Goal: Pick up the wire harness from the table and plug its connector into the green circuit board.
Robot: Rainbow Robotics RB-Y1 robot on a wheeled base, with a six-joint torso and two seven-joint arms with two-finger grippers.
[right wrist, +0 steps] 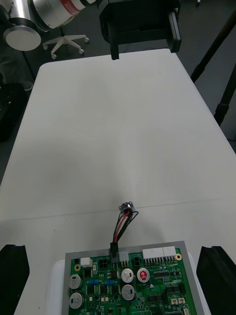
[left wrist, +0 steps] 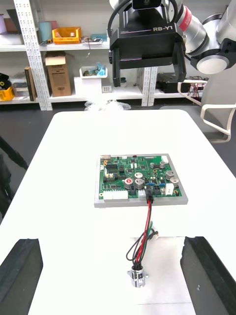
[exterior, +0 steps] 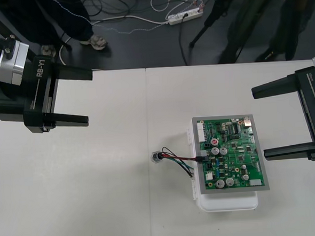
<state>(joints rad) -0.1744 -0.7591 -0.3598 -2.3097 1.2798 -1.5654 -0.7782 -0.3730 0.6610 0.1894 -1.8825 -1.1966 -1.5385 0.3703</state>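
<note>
The green circuit board (exterior: 229,153) lies on its white base (exterior: 229,203) at the table's right middle. The harness's black plug (exterior: 201,158) sits in a connector on the board's left edge. Its red, black and green wires (exterior: 178,158) run left to the round metal socket (exterior: 157,157), which lies on the table. My left gripper (exterior: 84,97) hangs open at the far left, well away from the harness. At the right edge my right gripper (exterior: 260,123) is open, just beyond the board. The right wrist view shows the plug (right wrist: 113,251) in the board (right wrist: 128,288); the left wrist view shows the plug (left wrist: 149,197) and the socket (left wrist: 137,275).
A seam (exterior: 147,124) runs down the middle of the table. Bare tabletop (exterior: 87,186) stretches left of the socket. The table's far edge (exterior: 197,66) borders dark floor with cables and a power strip (exterior: 184,16).
</note>
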